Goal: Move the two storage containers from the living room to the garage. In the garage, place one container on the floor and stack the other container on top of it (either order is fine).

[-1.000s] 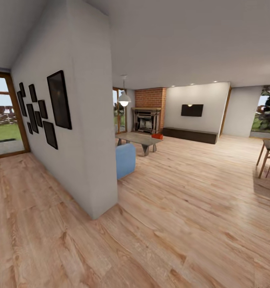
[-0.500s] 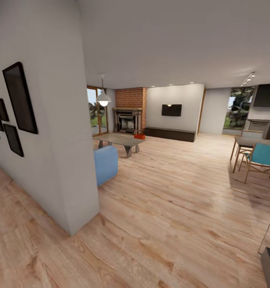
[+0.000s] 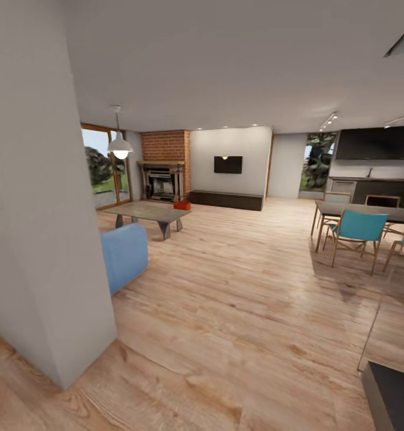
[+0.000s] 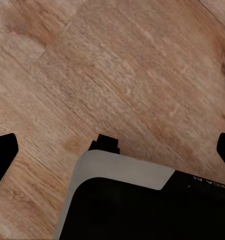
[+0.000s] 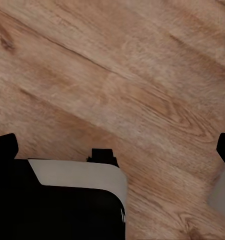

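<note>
Left tool (image 4: 112,150) and right tool (image 5: 112,150), fingers spread wide, empty, pointed downward.

Open plank floor (image 3: 243,299); wall corner (image 3: 58,251) left.

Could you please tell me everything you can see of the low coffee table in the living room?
The coffee table is a low, long piece with a flat grey-brown rectangular top on dark, angled legs. It stands on the light wood-plank floor, in front of the fireplace and under the white pendant lamp. A small orange-red object shows at its far end; whether it rests on the top is unclear. A blue seat stands nearer the camera.
</note>
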